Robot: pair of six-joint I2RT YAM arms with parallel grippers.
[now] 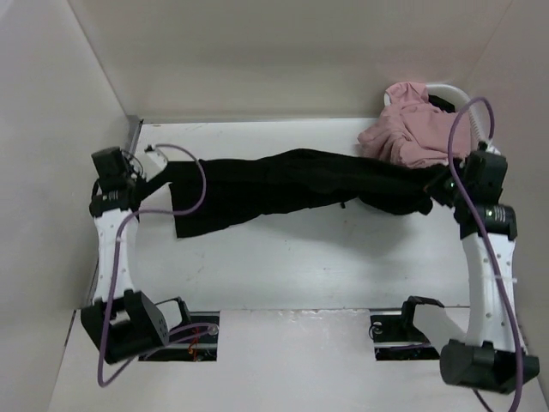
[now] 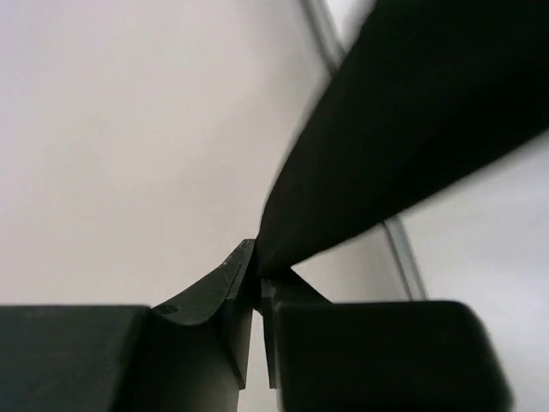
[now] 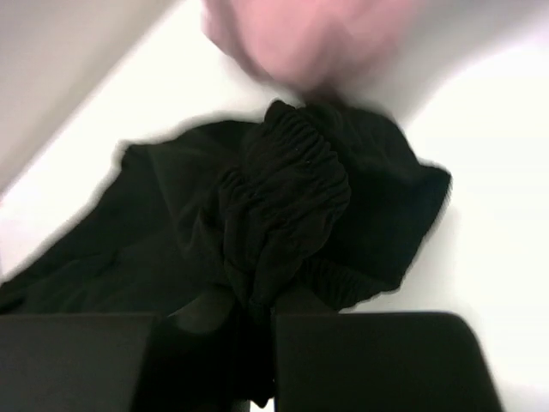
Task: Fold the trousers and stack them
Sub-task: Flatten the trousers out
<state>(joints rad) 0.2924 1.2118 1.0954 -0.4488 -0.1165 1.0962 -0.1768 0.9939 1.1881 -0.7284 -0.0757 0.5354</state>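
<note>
Left gripper (image 2: 260, 276): jaws closed on a thin edge of black cloth, by my reading a leg end of the trousers (image 1: 283, 184). Right gripper (image 3: 256, 305): clamped on the gathered, elastic waist end. With one end in each pincer and the two well apart, the garment is drawn into a long band across the far half of the table (image 1: 300, 266), probably to straighten it before the first fold. The cloth runs taut out of the left jaws, and a looser flap spreads toward the near left. Count: one pair of black trousers; one heap of pink clothing (image 1: 407, 133) at the far right corner, touching the waist end, its number of pieces not discernible. No folded stack is visible.
</note>
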